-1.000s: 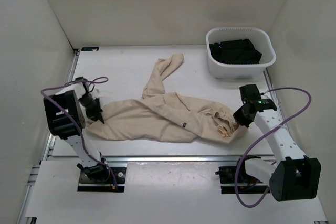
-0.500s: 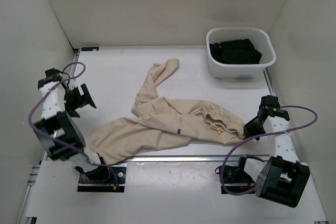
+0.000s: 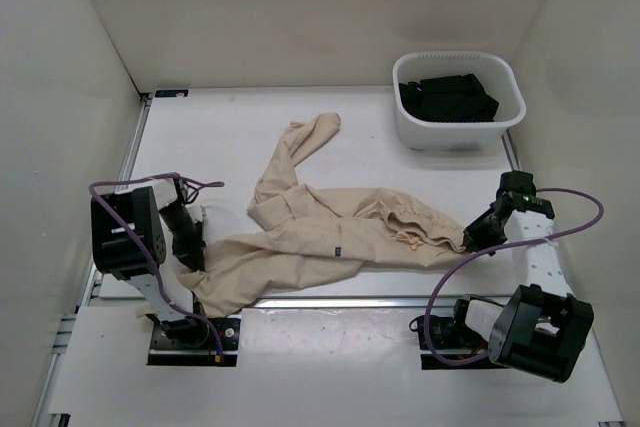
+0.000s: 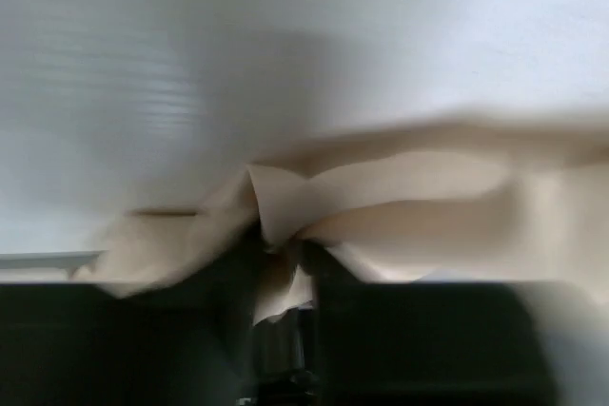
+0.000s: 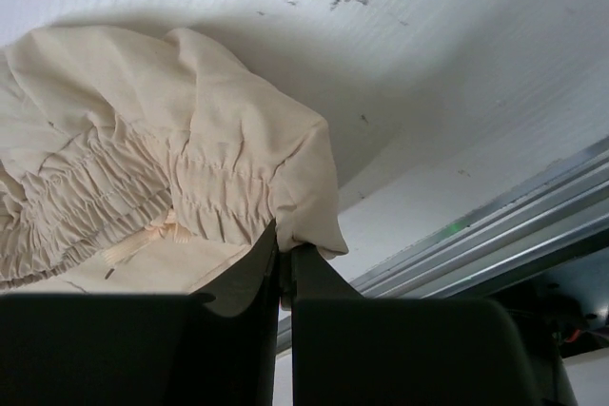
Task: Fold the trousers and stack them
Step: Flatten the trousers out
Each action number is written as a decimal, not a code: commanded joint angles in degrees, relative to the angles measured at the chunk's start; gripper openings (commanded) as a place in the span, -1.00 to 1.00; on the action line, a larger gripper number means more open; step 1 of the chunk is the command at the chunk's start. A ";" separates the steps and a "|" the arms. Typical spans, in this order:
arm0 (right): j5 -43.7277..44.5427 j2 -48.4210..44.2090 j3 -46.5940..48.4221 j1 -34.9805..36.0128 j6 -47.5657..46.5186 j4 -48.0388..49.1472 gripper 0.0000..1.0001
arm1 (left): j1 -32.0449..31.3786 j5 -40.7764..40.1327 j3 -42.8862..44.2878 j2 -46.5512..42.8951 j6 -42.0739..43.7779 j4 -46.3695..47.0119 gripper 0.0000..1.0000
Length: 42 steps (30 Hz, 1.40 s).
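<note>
We have the trousers [image 3: 330, 232] spread flat across the near half of the table [image 3: 220, 137]. The waistband [image 5: 143, 197] is at the right end. One leg runs left along the near edge, and the other bends off toward the back centre, with its tip well apart from the tub [image 3: 458, 137].

The right gripper [image 3: 472, 237] sits low at the waistband end. In the wrist view its jaws are clamped together on the outer edge of the gathered elastic [image 5: 284, 252], and the cloth is pinched between the fingertips. The table-edge rail [image 5: 495, 235] is just beyond.

The left gripper [image 3: 192, 247] is at the left leg end, close to the near left corner. Its wrist view is blurred, but we see a fold of beige cloth pinched between the dark fingers [image 4: 283, 249], so the jaws read as closed on the leg.

A small dark label [image 3: 338, 248] shows mid-garment. The white tub at back right holds folded black garments [image 3: 448, 97].
</note>
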 commanded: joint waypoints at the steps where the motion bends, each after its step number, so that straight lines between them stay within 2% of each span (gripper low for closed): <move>1: -4.71 2.15 3.09 0.29 0.22 3.11 -1.00 | 0.88 -4.80 3.95 4.49 0.80 8.68 -0.72; 3: -6.39 5.84 8.33 0.29 0.22 3.12 -1.00 | 0.88 -6.30 10.45 5.02 0.80 8.68 -0.72; 4: -6.92 7.34 11.50 0.29 0.22 2.51 -1.00 | 0.88 -8.31 19.97 5.02 0.80 8.07 -0.72; 6: -6.92 10.94 19.14 0.29 -1.00 0.85 -1.00 | 2.10 -9.81 31.61 3.28 0.80 8.06 -0.72; 7: -6.92 11.74 27.27 -0.32 -1.01 -1.34 -1.00 | 2.72 -10.34 42.63 2.75 0.80 8.67 -0.72; 10: -5.69 12.98 38.47 -1.91 -1.01 -4.86 -1.00 | 2.72 -10.18 54.40 -1.20 0.80 11.04 -0.72; 12: -5.69 11.32 38.61 -1.91 -0.40 -4.88 -1.00 | 2.20 -8.95 53.65 -5.40 0.80 11.05 -0.72; 16: -11.75 6.14 26.50 -1.91 2.24 -0.49 -1.00 | 2.20 -7.45 36.02 -14.89 0.80 12.10 -0.72; 17: -13.06 4.47 23.95 -1.39 2.94 1.35 -1.00 | 2.20 -7.45 26.92 -16.67 0.80 12.11 -0.72; 18: -13.07 3.76 19.75 -1.38 2.95 1.89 -1.00 | 2.20 -7.45 22.48 -18.34 0.80 12.63 -0.68; 19: -13.68 2.71 18.23 -1.38 2.95 1.89 -1.00 | 2.20 -6.66 18.26 -21.75 0.80 12.63 -0.52; 20: -13.69 2.18 16.91 -1.38 2.95 1.89 -1.00 | 2.20 -6.66 10.22 -23.61 0.80 12.63 -0.37; 21: -13.08 1.65 15.76 -1.38 2.16 1.37 -1.00 | 2.20 -5.87 6.39 -25.45 0.80 12.63 -0.08; 22: -12.29 1.12 13.49 -1.38 1.63 1.36 -1.00 | 2.20 -5.34 2.70 -29.65 0.80 12.11 0.39; 23: -10.98 -0.36 12.16 -1.38 1.63 1.36 -1.00 | 2.72 -5.34 -3.95 -31.95 0.80 12.11 0.77; 24: -10.97 -1.16 10.58 -1.38 1.63 1.36 -1.00 | 3.68 -5.34 -6.54 -34.24 0.80 12.11 1.00; 27: -10.36 -3.09 4.52 -1.38 1.63 1.36 -1.00 | 5.54 -4.72 -9.47 -42.16 0.80 8.77 1.00; 29: -9.65 -3.63 2.58 -1.38 1.01 1.97 -1.00 | 5.54 -4.72 -6.15 -44.10 0.80 8.16 1.00; 30: -8.86 -4.15 1.44 -1.38 1.01 1.98 -1.00 | 5.54 -4.11 -1.08 -43.58 0.80 8.15 1.00; 32: -8.07 -4.16 0.90 -1.38 1.01 1.98 -1.00 | 5.54 -3.50 4.57 -41.13 0.80 8.15 1.00; 36: -7.45 -4.16 -0.51 -1.38 1.01 3.21 -1.00 | 5.54 3.78 15.83 -26.64 0.80 8.15 0.99; 37: -7.45 -3.46 -1.03 -1.38 1.01 3.91 -1.00 | 3.80 7.20 18.72 -24.18 0.80 7.28 0.93; 38: -7.45 -3.45 -1.03 -1.38 1.01 3.91 -1.00 | 1.60 7.23 19.44 -21.98 0.80 7.27 0.87; 39: -7.45 -2.58 -1.03 -1.38 1.01 4.44 -1.00 | -3.47 5.66 19.45 -18.74 0.80 7.27 0.81; 40: -7.45 -1.88 -1.03 -1.38 1.01 4.44 -1.00 | -6.13 2.60 18.58 -17.75 0.80 7.27 0.66; 42: -7.45 -1.87 -1.03 -1.38 1.01 5.14 -1.00 | -11.49 -1.54 15.69 -17.04 0.80 9.19 0.53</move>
